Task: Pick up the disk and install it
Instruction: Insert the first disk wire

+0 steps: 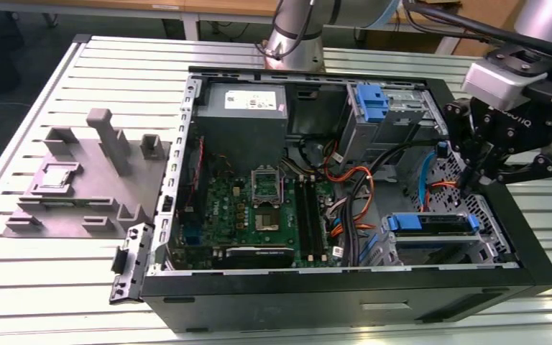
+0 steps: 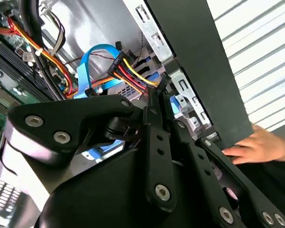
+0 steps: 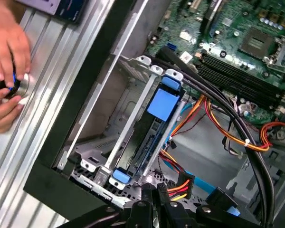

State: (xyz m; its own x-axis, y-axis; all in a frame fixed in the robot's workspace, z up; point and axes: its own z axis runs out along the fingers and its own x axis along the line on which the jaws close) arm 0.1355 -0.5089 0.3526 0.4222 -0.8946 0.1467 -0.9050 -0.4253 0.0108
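Gripper hangs inside the open computer case, over the drive cage by the case wall on the exterior view's right. In both wrist views the fingers look drawn together with something most likely between them.

The disk, as I take the dark unit in the blue bracket, sits in the drive cage.

The cage slot under its blue bracket looks filled. My reading: already in the cage.

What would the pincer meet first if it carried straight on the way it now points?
Probably the bundle of red, yellow and black power wires beside the drive cage; depth is unclear. The pincer points into the case.
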